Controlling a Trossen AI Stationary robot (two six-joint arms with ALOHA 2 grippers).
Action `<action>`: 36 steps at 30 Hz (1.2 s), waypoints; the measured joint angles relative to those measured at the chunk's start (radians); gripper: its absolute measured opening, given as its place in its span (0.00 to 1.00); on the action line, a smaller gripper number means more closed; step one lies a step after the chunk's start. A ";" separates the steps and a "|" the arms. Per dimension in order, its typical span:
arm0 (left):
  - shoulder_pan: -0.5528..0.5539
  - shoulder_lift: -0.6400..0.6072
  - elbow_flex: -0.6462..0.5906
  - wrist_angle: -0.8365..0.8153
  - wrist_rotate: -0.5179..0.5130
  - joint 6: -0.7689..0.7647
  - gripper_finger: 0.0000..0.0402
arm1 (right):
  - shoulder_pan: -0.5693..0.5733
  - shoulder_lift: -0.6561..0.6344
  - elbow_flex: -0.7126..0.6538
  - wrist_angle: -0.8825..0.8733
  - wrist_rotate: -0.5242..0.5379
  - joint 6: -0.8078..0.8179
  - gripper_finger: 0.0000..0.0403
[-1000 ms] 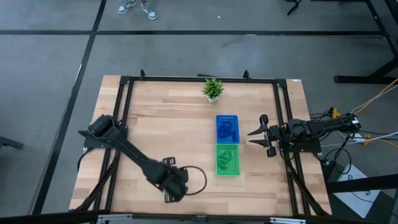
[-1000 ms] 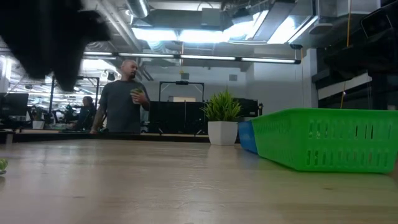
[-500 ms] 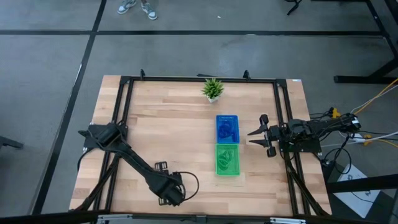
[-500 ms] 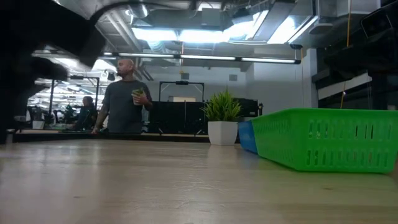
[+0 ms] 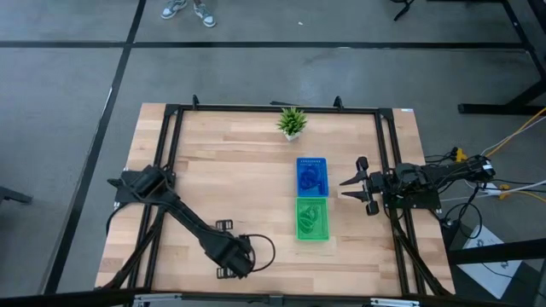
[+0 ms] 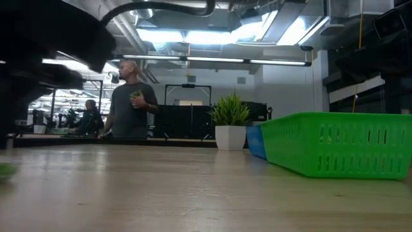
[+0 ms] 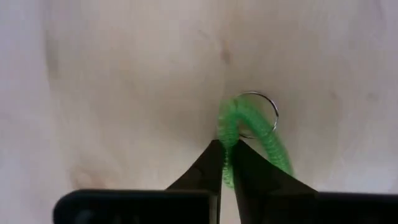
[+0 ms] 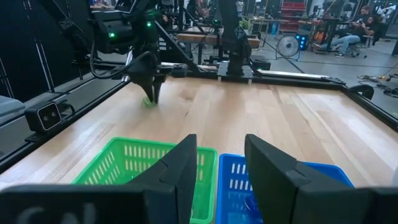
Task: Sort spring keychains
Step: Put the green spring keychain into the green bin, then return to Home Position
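Down at about seven o'clock on the counter (image 5: 239, 162), the left hand (image 7: 226, 163) is pinched tight on a light green spring keychain (image 7: 250, 134), its two fingers meeting on one edge of the coil while the rest of the loop and its metal ring (image 7: 264, 112) lie on the wood just ahead. The right hand (image 5: 358, 182) waits at three o'clock with its fingers spread, empty, just beside the blue tray (image 5: 311, 176) and the green tray (image 5: 312, 219), which sit touching end to end right of centre. My worry is the grip: the fingers seem to catch only a thin bit of springy coil, so I'd guess it could stretch, twist or slip free on the long carry across to the green tray, or snag on the tray's slotted wall when let go. Both trays hold coiled shapes of their own colour, but from above I can't count them. The arm's bulk hides the grasp in the overhead view, and from counter height only a green blur (image 6: 6, 171) shows at the far edge. A potted plant (image 5: 292, 122) stands at twelve o'clock, and a person (image 6: 132, 103) stands beyond the counter.
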 joint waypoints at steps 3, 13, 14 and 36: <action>0.030 -0.001 0.019 -0.008 -0.097 0.044 0.04 | 0.000 0.000 0.000 0.000 0.000 0.000 0.34; 0.208 -0.117 0.173 0.193 -0.289 0.387 0.01 | 0.000 0.000 0.000 0.000 0.000 0.000 0.34; 0.231 -0.124 0.182 0.242 -0.275 0.432 0.01 | 0.000 0.000 0.000 0.000 0.000 0.000 0.34; 0.504 0.024 0.190 0.737 0.221 0.675 0.32 | 0.000 0.000 0.000 0.000 0.000 0.000 0.34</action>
